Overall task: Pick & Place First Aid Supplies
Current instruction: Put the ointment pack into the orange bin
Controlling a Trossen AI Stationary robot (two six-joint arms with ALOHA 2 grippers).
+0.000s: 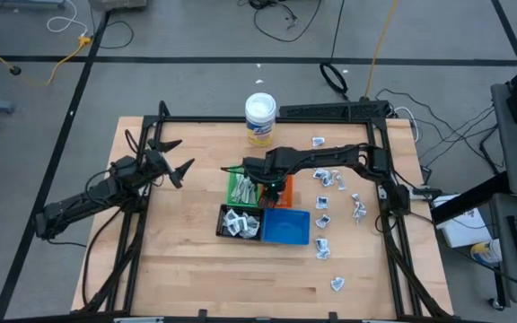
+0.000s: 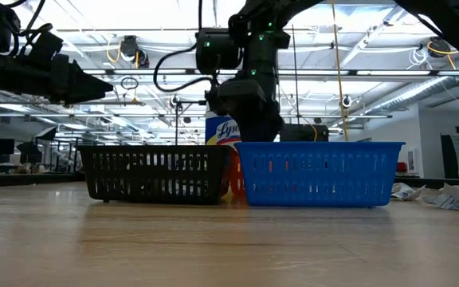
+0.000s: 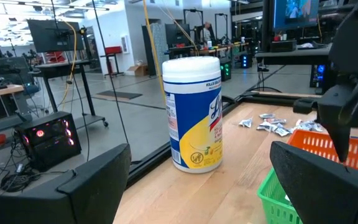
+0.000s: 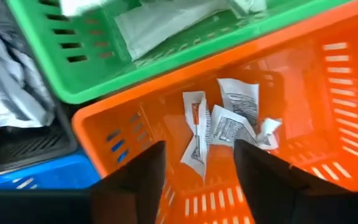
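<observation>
Four trays stand together at the table's middle: green (image 1: 239,186), orange (image 1: 284,187), black (image 1: 239,222) and blue (image 1: 285,227). My right gripper (image 4: 197,180) points down over the orange tray (image 4: 328,81), open, with nothing between its fingers. Several white printed packets (image 4: 229,121) lie on that tray's floor below it. Pale wrapped strips (image 4: 160,25) lie in the green tray (image 4: 166,71), and more packets (image 1: 240,222) in the black one. Loose packets (image 1: 330,178) are scattered on the table's right half. My left gripper (image 1: 187,154) waits open at the left, pointing level.
A white-lidded, yellow-labelled tub (image 1: 260,117) stands upright at the far edge, straight ahead of my left gripper (image 3: 197,186). More packets lie toward the near right (image 1: 337,283). Bare wood shows at the near left. A black frame rail (image 1: 267,119) runs round the table.
</observation>
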